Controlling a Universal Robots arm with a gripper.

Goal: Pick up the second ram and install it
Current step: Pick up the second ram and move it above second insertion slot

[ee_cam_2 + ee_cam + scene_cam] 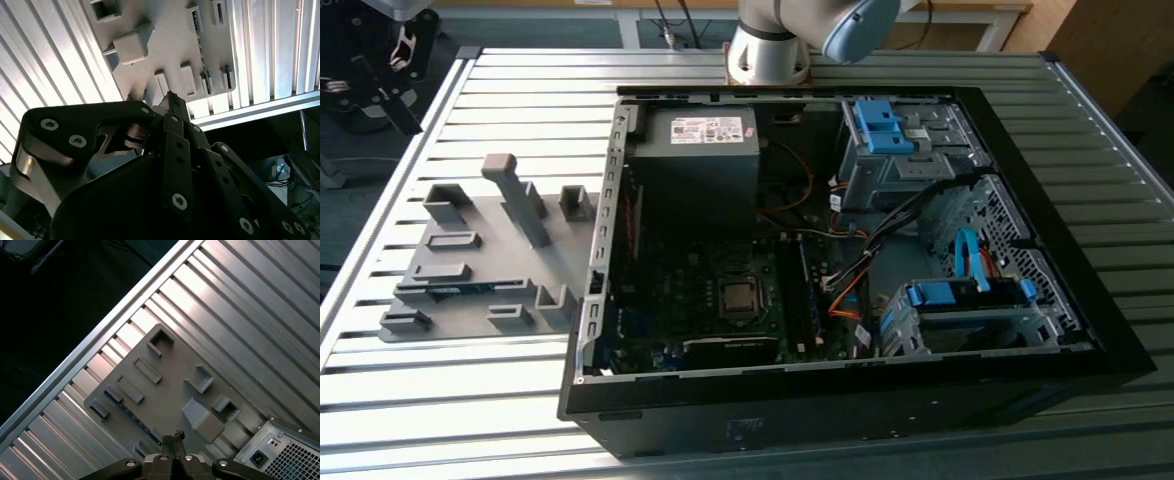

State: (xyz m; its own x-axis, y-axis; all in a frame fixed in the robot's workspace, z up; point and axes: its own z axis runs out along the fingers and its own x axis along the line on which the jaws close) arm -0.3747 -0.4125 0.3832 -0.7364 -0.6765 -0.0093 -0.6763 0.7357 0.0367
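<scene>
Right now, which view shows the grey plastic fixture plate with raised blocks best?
The exterior view: the whole grey plastic fixture plate lies unobstructed. The first wrist view has the gripper over one edge; the second wrist view catches part of it.

arm: silver-grey tube, pale blue joint cap | gripper: black linked bars, silver screw heads behind fingertips

exterior view: high, oblique | both wrist views: down onto fixture plate
</scene>
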